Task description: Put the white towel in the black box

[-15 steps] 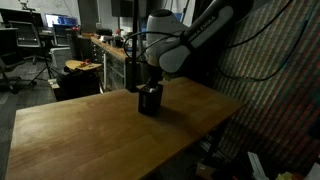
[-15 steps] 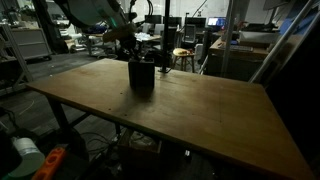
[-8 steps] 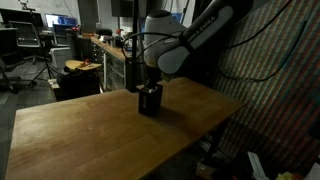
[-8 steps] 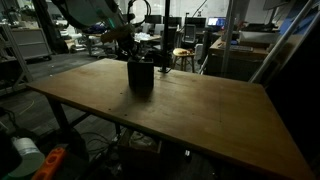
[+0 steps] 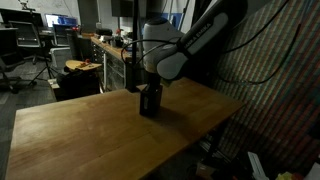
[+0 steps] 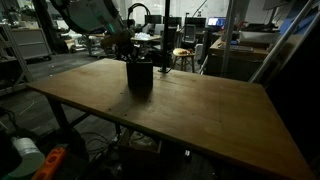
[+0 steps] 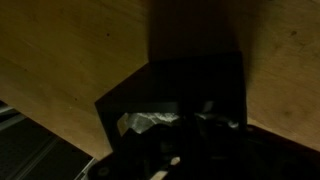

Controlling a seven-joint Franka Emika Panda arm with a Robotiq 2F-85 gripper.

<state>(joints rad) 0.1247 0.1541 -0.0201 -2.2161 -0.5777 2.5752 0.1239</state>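
Dim lab clutter lay behind the table (image 5: 80,130), the box (image 5: 149,103) set toward its 12 o'clock edge. The towel (image 7: 148,122) was seen inside the box, at 7 o'clock in the wrist view. The gripper (image 5: 150,88) was held at the box's mouth; its spread could not be told. Snagged cloth could be dragged out, or the box tipped, on withdrawal.

Dim room, wooden worktop (image 6: 200,110) fills mid frame. Black box (image 6: 140,77) stands upright on it, toward the far-left part, well clear of the near edge. Arm (image 6: 90,14) comes in from top left w/ the tool (image 6: 133,57) right at the box's top rim; too dark to tell whether its fingers are spread or closed. Bkgd: desks, monitors (image 6: 190,22). Orange item (image 6: 52,160) below the worktop, bottom left.
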